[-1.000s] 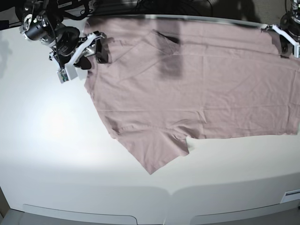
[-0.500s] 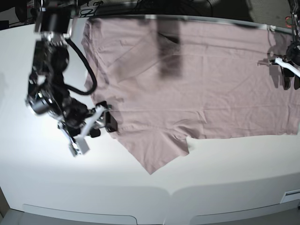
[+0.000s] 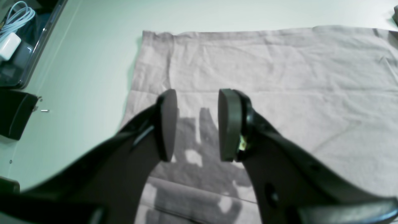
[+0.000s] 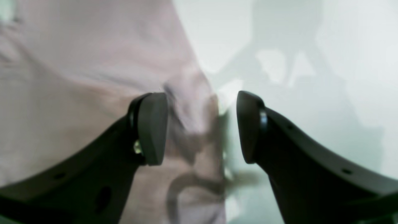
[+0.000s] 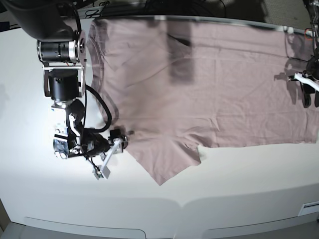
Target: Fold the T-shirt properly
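Lying wide across the pale surface [image 5: 249, 191], the pink T-shirt [image 5: 244, 99] has one sleeve [image 5: 167, 162] pointing toward the near side.
The right tool [image 4: 202, 127] is unclenched, and only its own wrist view shows one finger above the cloth and the other out past the shirt's edge; the left tool [image 3: 198, 124] is parted too, above the shirt, gripping nothing. Just the left wrist view catches the white cable [image 3: 18, 20] and plug [image 3: 9, 45] off to the side. A second ago the right tool was up by the shirt's far corner; now it's down near the sleeve, while the shirt looks unchanged.
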Available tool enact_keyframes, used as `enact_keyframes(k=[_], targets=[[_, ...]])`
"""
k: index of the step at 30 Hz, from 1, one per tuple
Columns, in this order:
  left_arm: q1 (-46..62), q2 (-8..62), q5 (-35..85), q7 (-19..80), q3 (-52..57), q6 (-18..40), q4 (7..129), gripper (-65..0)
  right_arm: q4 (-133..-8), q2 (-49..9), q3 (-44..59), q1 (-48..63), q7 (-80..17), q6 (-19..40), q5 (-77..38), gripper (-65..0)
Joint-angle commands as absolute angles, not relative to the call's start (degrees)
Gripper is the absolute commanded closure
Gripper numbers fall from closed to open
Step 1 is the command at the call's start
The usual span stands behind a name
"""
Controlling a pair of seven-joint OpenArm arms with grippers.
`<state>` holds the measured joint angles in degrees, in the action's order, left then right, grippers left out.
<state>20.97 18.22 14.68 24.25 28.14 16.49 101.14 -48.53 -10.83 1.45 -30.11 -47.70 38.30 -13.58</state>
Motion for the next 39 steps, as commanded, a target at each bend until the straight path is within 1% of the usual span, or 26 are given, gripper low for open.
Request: enact_keyframes(k=[1, 5, 9, 13, 18, 19, 20, 21, 23, 24, 28, 32, 36, 39], targets=[[20.8, 19.1, 15.1, 22.9, 28.6, 16.3, 102.1, -21.7, -48.1, -11.0, 1.5, -32.2, -47.4, 38.3, -14.1, -35.2], [20.8, 19.1, 15.1, 23.2, 28.6, 16.3, 102.1, -21.7, -45.4, -10.9, 1.5, -32.2, -47.3, 38.3, -13.9, -35.2], [20.8, 19.1, 15.1, 23.2, 28.6, 16.3, 102.1, -21.7, -45.4, -10.9, 1.5, -32.2, -48.4, 38.3, -14.0, -35.2], [20.6, 19.1, 15.1, 23.1, 28.6, 16.3, 102.1, -21.7, -45.4, -9.9, 1.5, -32.2, -52.0, 38.3, -14.1, -35.2], [20.6, 19.1, 15.1, 23.2, 28.6, 16.3, 102.1, -21.7, -45.4, -9.7, 1.5, -32.2, -52.1, 38.3, -13.5, -35.0], [20.6, 19.1, 15.1, 23.2, 28.6, 16.3, 102.1, -21.7, -45.4, -9.7, 1.5, -32.2, -52.4, 38.3, -13.5, -32.9], [20.6, 19.1, 15.1, 23.1, 28.6, 16.3, 102.1, -21.7, -45.4, -9.7, 1.5, -32.2, -52.6, 38.3, -13.5, -28.3], [20.6, 19.1, 15.1, 23.1, 28.6, 16.3, 102.1, -21.7, -45.4, -9.7, 1.5, -32.2, -52.8, 38.0, -13.5, -21.3], [20.6, 19.1, 15.1, 23.1, 28.6, 16.3, 102.1, -21.7, -45.4, -9.7, 1.5, -32.2, -53.0, 37.4, -13.5, -4.4], [20.6, 19.1, 15.1, 23.0, 28.6, 16.3, 102.1, -21.7, -45.4, -9.7, 1.5, -32.2, -53.0, 37.4, -13.5, 0.0], [20.2, 19.1, 15.0, 22.5, 28.6, 16.4, 102.0, -21.7, -45.4, -9.7, 1.5, -32.2, -52.9, 37.5, -13.5, 0.0], [17.0, 20.4, 15.0, 23.4, 28.5, 16.6, 100.1, -21.7, -45.4, -9.7, 1.5, -32.2, -52.9, 37.5, -13.7, 0.0], [9.2, 23.9, 17.0, 29.3, 28.4, 22.1, 92.4, -21.7, -45.4, -9.7, 1.5, -32.2, -53.0, 37.5, -13.7, 0.0], [2.3, 27.2, 20.4, 30.0, 28.3, 24.4, 82.8, -21.7, -45.4, -9.7, 1.5, -32.2, -52.9, 37.5, -13.7, 0.0]])
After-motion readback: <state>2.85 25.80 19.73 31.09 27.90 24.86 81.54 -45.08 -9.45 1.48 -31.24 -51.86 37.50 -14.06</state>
